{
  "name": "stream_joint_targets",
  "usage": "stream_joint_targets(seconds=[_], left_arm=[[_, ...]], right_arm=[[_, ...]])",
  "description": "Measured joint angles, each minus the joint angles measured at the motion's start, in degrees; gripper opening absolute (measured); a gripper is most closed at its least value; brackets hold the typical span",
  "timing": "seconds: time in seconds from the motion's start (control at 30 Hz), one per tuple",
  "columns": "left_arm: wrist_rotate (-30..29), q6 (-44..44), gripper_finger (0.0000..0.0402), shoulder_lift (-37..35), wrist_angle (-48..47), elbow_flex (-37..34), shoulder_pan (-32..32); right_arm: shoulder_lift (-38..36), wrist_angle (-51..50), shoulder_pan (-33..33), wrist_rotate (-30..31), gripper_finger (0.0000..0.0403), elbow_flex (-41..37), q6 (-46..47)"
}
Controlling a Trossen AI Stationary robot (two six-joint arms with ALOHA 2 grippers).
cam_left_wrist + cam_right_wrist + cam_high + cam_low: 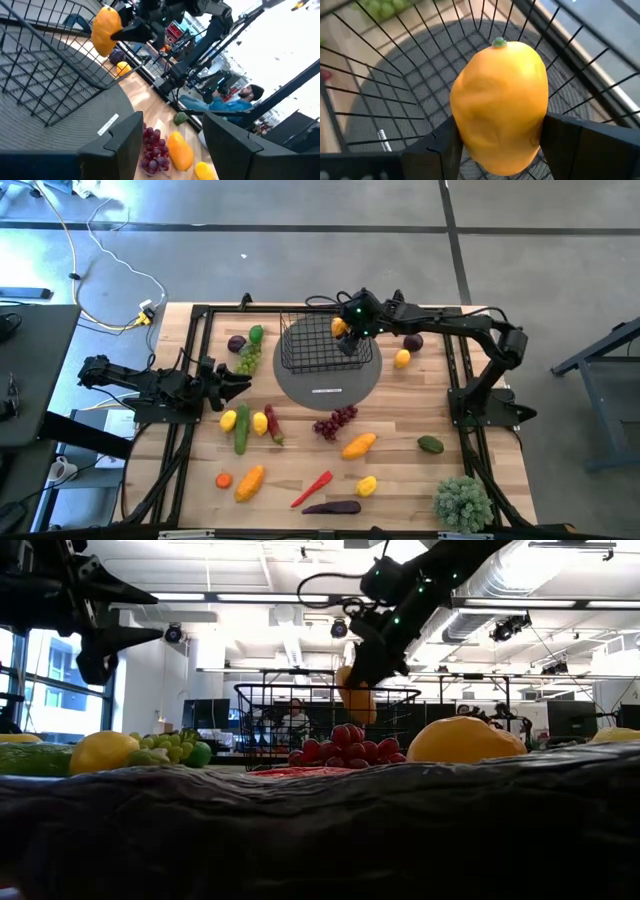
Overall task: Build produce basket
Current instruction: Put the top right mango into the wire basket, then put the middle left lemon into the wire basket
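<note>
A wooden table (400,480) with a black frame is seen from above. A grey round mat (330,380) is laid near its far middle, and a black wire basket (315,345) is set on the mat. Toy fruits and vegetables are spread over the wood: red grapes (335,421), green grapes (247,359), a red chilli (312,488), a purple eggplant (332,507). A bushy green plant (462,502) is placed at one near corner.

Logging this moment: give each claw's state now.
Left claw: open, holding nothing.
Right claw: shut on the orange fruit, above the basket.
</note>
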Motion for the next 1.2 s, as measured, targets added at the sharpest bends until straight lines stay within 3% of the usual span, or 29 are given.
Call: stream_joint_targets(seconds=[0.33, 0.73, 0.87, 1.2], left_arm=[[0.04, -2.56, 0.0193, 0.00, -0.02, 0.00, 0.01], [-0.59, -2.07, 0.0193, 0.00, -0.01, 0.00, 0.01], [-1.12, -0.65, 0.0193, 0.00, 0.01, 0.00, 0.01], [-2.58, -6.80, 0.0193, 0.00, -0.02, 0.00, 0.00]], right_arm=[[3.50, -0.27, -0.02, 0.69, 0.0198, -0.02, -0.66], [3.61, -0.38, -0.11, 5.18, 0.0270, -0.02, -2.07], [3.61, -0.38, -0.11, 5.99, 0.0274, -0.02, -2.05], [3.59, -0.40, -0.11, 6.25, 0.0275, -0.02, -2.56]])
